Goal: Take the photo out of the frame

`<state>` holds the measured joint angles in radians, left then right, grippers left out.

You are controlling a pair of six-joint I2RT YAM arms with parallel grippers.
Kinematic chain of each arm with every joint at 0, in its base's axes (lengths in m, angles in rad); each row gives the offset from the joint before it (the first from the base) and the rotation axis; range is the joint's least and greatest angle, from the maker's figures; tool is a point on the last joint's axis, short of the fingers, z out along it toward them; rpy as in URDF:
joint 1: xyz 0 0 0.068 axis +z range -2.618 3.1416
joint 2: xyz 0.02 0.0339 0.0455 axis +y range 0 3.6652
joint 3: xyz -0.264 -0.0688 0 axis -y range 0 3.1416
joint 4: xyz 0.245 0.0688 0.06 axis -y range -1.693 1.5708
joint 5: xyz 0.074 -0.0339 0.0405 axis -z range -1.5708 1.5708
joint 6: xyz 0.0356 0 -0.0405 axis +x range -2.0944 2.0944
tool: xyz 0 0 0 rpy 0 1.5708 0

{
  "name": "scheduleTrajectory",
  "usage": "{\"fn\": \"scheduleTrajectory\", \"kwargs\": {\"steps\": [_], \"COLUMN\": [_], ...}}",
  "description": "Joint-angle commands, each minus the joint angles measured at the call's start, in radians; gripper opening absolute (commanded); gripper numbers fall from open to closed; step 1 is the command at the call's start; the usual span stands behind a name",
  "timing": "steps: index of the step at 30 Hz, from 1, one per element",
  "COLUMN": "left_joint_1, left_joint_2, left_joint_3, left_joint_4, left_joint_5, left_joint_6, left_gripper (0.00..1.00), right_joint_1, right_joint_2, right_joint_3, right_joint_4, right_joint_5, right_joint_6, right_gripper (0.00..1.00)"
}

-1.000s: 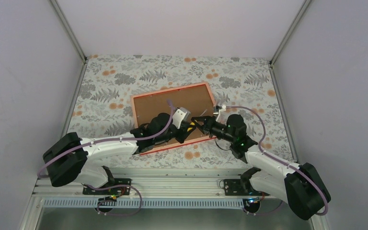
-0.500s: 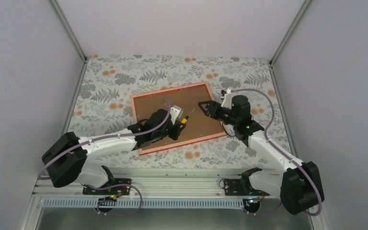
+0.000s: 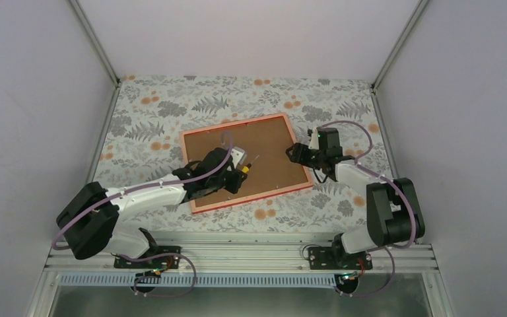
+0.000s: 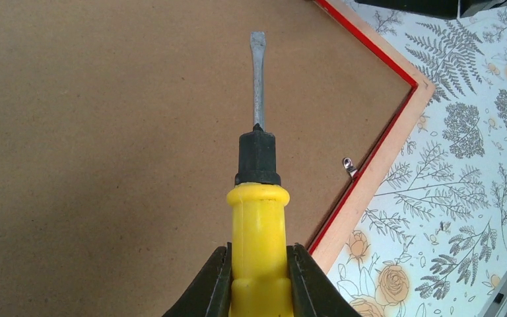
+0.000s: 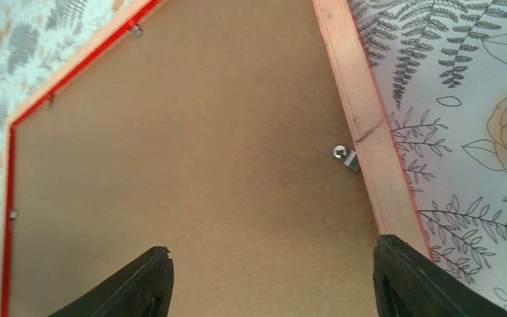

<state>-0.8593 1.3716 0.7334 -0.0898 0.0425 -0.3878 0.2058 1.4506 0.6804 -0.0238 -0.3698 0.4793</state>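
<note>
As frame lies face-down, photo hidden; left pincer clenches screwdriver, right pincer spread apart.

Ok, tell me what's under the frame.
The frame lies face down on the floral tablecloth, with its brown backing board facing up. The board covers everything inside, so no photo can be seen.
</note>
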Motion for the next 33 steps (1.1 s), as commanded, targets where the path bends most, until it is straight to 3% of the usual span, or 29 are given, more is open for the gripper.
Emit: {"fn": "scheduleTrajectory", "kwargs": {"steps": [1, 14, 21, 33], "left_joint_1": [0.008, 0.009, 0.009, 0.009], "left_joint_2": [0.01, 0.053, 0.069, 0.113], "left_joint_3": [0.044, 0.051, 0.058, 0.086], "left_joint_4": [-0.029, -0.011, -0.014, -0.031], "left_joint_5": [0.015, 0.065, 0.088, 0.107], "left_joint_6": [0.025, 0.029, 0.029, 0.03], "left_gripper": [0.02, 0.02, 0.02, 0.02], "right_joint_1": [-0.008, -0.008, 0.009, 0.144], "right_joint_2": [0.051, 0.095, 0.164, 0.069], "right_joint_3": [0.036, 0.05, 0.055, -0.048], "right_joint_4": [-0.021, -0.035, -0.038, 0.015], "right_joint_5": [0.059, 0.139, 0.049, -0.063], "right_joint_6": [-0.077, -0.136, -0.154, -0.081], "right_gripper": [0.67, 0.71, 0.65, 0.62]}}
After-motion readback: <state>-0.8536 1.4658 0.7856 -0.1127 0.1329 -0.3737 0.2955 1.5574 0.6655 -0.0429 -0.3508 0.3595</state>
